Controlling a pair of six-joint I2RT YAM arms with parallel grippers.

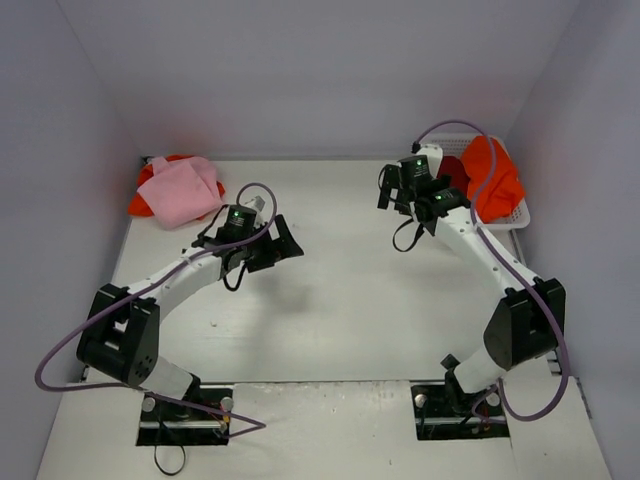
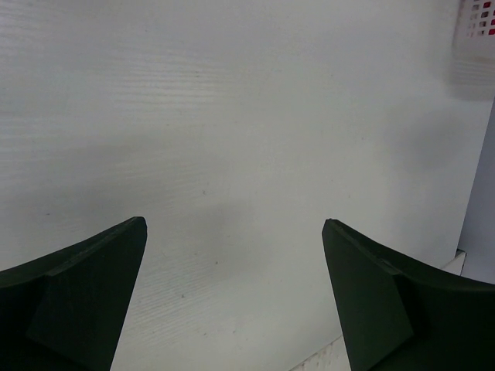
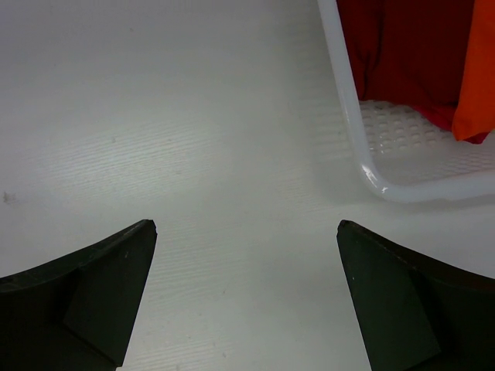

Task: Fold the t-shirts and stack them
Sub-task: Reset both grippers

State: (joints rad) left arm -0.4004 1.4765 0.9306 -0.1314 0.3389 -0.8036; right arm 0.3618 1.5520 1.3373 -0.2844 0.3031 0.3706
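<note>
Left claw (image 1: pixel 283 245) hangs wide open above the bare middle of the tabletop (image 1: pixel 330 310) with nothing between its fingers. The right claw (image 1: pixel 393 195) is spread just as wide and also empty, hovering just left of the white latticed basket (image 1: pixel 522 214) at the far right. A light pink t-shirt (image 1: pixel 185 190) lies crumpled on an orange t-shirt (image 1: pixel 141 203) in the far left corner, while another orange t-shirt (image 1: pixel 495 178) is heaped in the basket together with a dark red t-shirt (image 3: pixel 410 46).
</note>
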